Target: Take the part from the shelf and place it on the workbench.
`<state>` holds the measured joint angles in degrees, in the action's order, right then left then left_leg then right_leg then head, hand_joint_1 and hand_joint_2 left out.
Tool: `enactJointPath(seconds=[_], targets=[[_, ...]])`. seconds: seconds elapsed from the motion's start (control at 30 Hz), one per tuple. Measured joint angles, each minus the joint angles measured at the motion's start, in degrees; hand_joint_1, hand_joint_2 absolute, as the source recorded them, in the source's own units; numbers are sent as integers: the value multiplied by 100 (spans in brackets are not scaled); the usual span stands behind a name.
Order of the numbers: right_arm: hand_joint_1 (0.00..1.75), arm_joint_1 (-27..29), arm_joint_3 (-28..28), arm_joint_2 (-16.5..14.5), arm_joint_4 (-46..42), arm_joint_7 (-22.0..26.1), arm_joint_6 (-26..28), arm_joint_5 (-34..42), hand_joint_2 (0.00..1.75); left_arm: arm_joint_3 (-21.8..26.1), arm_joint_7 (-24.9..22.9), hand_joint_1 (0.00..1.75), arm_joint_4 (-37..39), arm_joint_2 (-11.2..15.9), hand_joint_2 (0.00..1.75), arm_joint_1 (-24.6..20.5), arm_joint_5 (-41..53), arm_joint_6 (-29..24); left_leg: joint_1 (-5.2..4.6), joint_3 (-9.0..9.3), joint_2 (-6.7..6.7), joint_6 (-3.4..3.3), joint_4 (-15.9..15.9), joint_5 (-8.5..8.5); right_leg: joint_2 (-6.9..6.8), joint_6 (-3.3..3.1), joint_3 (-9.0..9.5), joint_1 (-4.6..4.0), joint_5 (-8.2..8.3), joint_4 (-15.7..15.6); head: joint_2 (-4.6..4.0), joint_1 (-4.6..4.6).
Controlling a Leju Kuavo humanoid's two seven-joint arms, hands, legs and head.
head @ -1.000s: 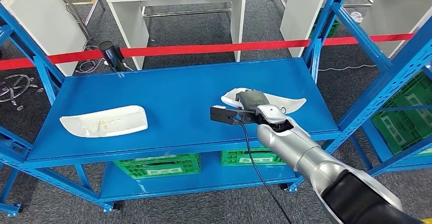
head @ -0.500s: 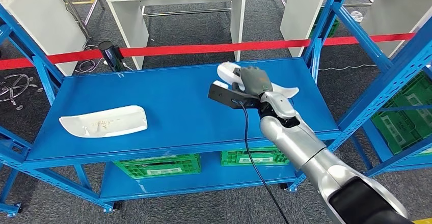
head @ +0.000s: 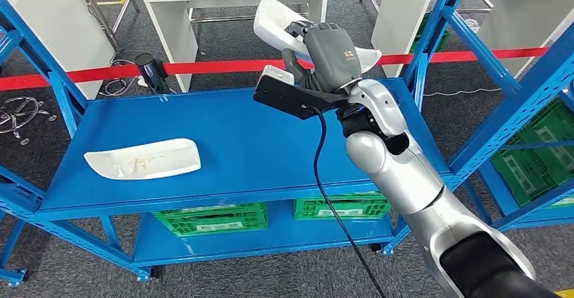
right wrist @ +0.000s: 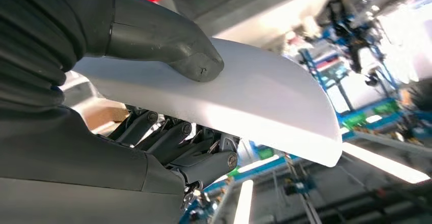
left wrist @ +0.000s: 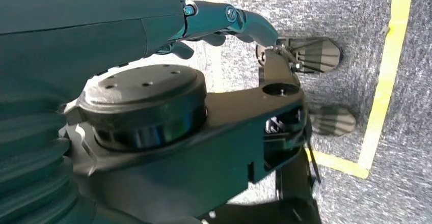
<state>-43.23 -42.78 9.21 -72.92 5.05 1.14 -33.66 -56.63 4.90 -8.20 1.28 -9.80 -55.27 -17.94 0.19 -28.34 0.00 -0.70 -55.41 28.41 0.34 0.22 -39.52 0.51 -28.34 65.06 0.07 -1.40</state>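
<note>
One white part (head: 281, 24) | clamped in right robot hand (head: 329, 55) | raised above blue shelf (head: 230, 129)

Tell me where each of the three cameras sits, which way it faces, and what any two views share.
Head view: high on the body, facing forward and down at the blue shelf; right hand lifts the white part.
Left wrist view: behind the left hand, facing the grey floor.
Right wrist view: behind the right hand, facing the white part.
Shared: head and right wrist views both show the held part.
</note>
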Motion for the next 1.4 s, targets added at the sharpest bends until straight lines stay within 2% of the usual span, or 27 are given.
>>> enactJointPath(seconds=[0.07,0.1,0.13,0.23,0.3,0.4,0.43,0.5,0.57,0.6,0.63,0.67,0.7,0.77,0.8,0.9,0.93,0.97,1.07,1.1,1.13,1.17,1.2,1.23,1.3,1.33,1.4], targets=[[175,2,-1,-28,-38,15,-40,0,175,0,1,0,0,-2,175,14,1,0,13,-44,8,-1,-34,-4,-4,49,-294,35,-321,760,0,2],[175,8,-2,-39,-43,18,-59,0,175,0,1,0,0,-4,175,22,2,0,23,-66,9,5,-58,-2,-6,74,-351,54,-350,946,0,1],[175,12,-2,-51,-48,19,-72,0,175,0,0,0,0,-6,175,29,2,0,40,-90,9,20,-92,4,-9,96,-306,73,-277,909,0,1],[175,-1,-3,-91,-89,26,-84,-1,175,-2,-2,0,2,-1,175,33,2,0,93,-209,2,134,-265,71,-17,159,212,119,90,-12,-1,3],[175,-17,-7,-128,-119,27,-88,-2,175,-8,-2,0,3,7,175,30,2,0,83,-300,-9,221,-376,104,3,99,352,112,99,-316,-1,1],[175,-11,-8,-153,-135,29,-92,-2,175,-28,-3,0,3,9,175,41,2,0,81,-354,-24,316,-418,104,15,-85,293,100,98,-322,-1,-4],[175,-9,-8,-159,-136,30,-93,-2,175,-35,-3,0,4,9,175,46,2,0,88,-393,-22,342,-487,178,11,-132,275,101,122,-331,-1,-4],[175,-9,-8,-180,-137,32,-96,-2,175,-45,-2,0,4,9,175,50,2,0,91,-587,-15,376,-953,532,1,-215,226,101,178,-352,-1,-7],[175,-1,-8,-195,-137,43,-117,-2,175,-50,-1,0,4,9,175,48,2,0,87,-837,-12,379,-1645,904,-4,-267,151,68,237,-354,0,-7],[175,7,-8,-197,-137,51,-136,-2,175,-50,-1,0,4,10,175,50,2,0,81,-886,-12,365,-1845,967,-6,-283,108,45,273,-353,0,-7],[175,16,-8,-198,-137,57,-152,-2,175,-51,-2,0,4,11,175,52,2,0,69,-841,-13,336,-1850,918,-7,-293,62,21,312,-353,-1,-7],[175,24,-8,-203,-137,61,-162,-2,175,-51,-2,0,4,13,175,55,2,0,50,-698,-13,293,-1654,780,-4,-299,15,-1,356,-353,-1,-7],[175,29,-8,-213,-137,66,-166,-3,175,-52,-2,0,4,20,175,55,2,0,19,-474,-14,231,-1299,613,0,-300,-29,-19,402,-354,-1,-6],[175,43,-9,-250,-146,72,-169,-13,175,-53,3,0,4,41,175,46,7,0,-44,-69,-4,137,-604,446,3,-272,-88,-35,498,-372,0,0],[175,54,-9,-270,-157,80,-173,-30,175,-54,12,0,3,51,175,41,11,1,-75,23,0,116,-401,425,-2,-243,-96,-26,545,-393,0,3],[175,102,-10,-316,-199,102,-210,-96,175,-56,60,0,-1,59,175,38,24,1,-104,-22,17,78,-241,274,-17,-129,-87,9,692,-496,0,5],[175,112,-10,-322,-209,104,-237,-112,175,-56,73,0,0,62,175,38,26,-1,-86,-44,28,43,-196,185,-15,-97,-109,6,630,-475,0,8],[175,117,-9,-322,-216,105,-269,-124,175,-57,81,0,1,66,175,37,28,-2,-64,-81,42,14,-150,88,-12,-70,-157,0,456,-353,-1,10],[175,127,-3,-301,-218,133,-354,-130,175,-81,61,0,1,74,175,36,43,-4,-38,-314,65,-22,-134,-144,-10,-5,-406,7,-362,619,-1,23],[175,134,0,-278,-216,150,-369,-127,175,-96,52,0,1,73,175,38,50,-4,-33,-416,70,-19,-156,-202,-11,16,-446,14,-469,928,-1,26],[175,140,5,-245,-212,172,-374,-122,175,-111,47,0,-1,73,175,40,56,-4,-25,-519,75,-10,-186,-254,-11,33,-409,22,-447,1085,-1,26],[175,145,15,-207,-208,201,-372,-117,175,-123,40,0,-2,73,175,40,61,-4,-14,-621,78,5,-225,-301,-13,49,-277,31,-332,1048,0,26],[175,146,36,-164,-205,227,-369,-109,175,-130,26,0,-3,73,175,40,58,-4,-1,-719,78,28,-273,-340,-17,63,-34,42,-191,797,0,27],[175,143,65,-124,-202,253,-365,-103,175,-136,10,0,-3,77,175,40,46,-4,4,-809,75,56,-331,-371,-22,73,265,52,-147,412,0,27],[175,143,133,-66,-197,289,-357,-86,175,-138,-16,0,-3,87,175,50,7,-4,0,-929,67,123,-433,-425,-16,16,725,40,-223,-249,0,26],[175,149,163,-43,-189,299,-344,-81,175,-137,-15,0,-2,93,175,58,-22,-4,-6,-954,63,161,-456,-458,-7,-32,806,27,-287,-398,0,21],[175,188,207,-3,-173,308,-284,-92,175,-136,-7,0,0,105,175,84,-88,-4,0,-977,58,239,-450,-525,-2,-144,768,21,-237,-441,0,16]])
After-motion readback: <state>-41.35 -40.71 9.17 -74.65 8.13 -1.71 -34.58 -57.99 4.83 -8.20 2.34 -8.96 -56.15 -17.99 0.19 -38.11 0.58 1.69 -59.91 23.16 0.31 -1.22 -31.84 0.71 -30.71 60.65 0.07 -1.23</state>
